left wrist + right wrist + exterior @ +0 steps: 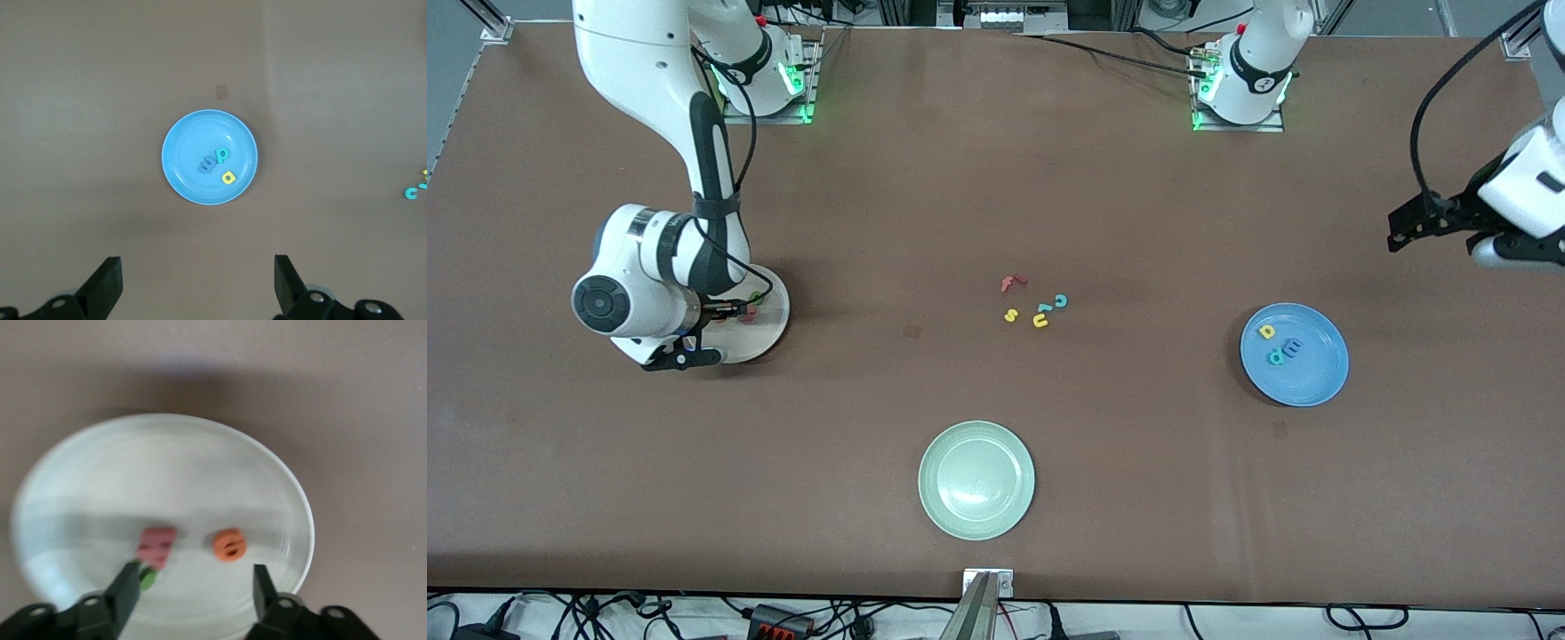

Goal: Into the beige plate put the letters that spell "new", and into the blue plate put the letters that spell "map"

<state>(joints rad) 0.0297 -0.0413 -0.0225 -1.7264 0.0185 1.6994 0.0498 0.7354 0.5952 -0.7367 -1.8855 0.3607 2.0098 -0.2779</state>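
Note:
The beige plate [772, 331] lies toward the right arm's end of the table. My right gripper [195, 580] hangs low over it, open, with nothing between its fingers. In the beige plate [80, 473] lie the pink w [157, 547] and the orange e [229, 545]. The green n [148, 578] lies there too, partly hidden by one finger. The blue plate [1316, 378] holds the yellow a [1267, 332], the blue m [1290, 347] and the teal p [1276, 357]. My left gripper [197, 270] waits open, high in the air toward the left arm's end, looking down on the blue plate [187, 143].
A pale green plate [976, 480] sits near the front camera's edge at mid-table. Loose letters lie together in the middle: a red f [1011, 283], a teal c [1061, 300], a teal l [1044, 308], a yellow s [1011, 315] and a yellow u [1040, 321].

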